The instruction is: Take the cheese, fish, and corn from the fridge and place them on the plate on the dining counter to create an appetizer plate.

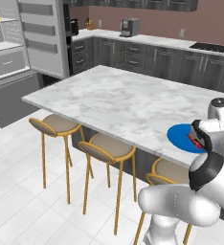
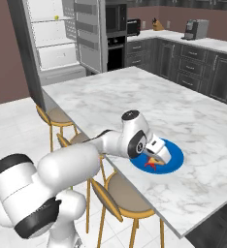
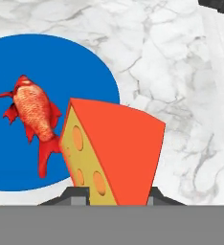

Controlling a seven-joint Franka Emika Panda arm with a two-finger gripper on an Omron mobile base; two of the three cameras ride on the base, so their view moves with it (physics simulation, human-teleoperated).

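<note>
Fish (image 3: 33,119) on plate (image 3: 92,72) beside cheese (image 3: 114,153)

Veined white-grey marble is seen on the dining counter (image 3: 181,72); a smooth matt blue finish on the plate (image 3: 61,62); scaly red skin on the fish (image 3: 35,115); a flat red rind on the cheese (image 3: 118,148).

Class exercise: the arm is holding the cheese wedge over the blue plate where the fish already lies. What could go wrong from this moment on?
1. The cheese, clamped in the shut end effector, sits near the plate edge; released here, it may land partly on the dining counter.
2. Lowered toward the middle, it could knock the fish.
3. The wedge might tip on release.
</note>
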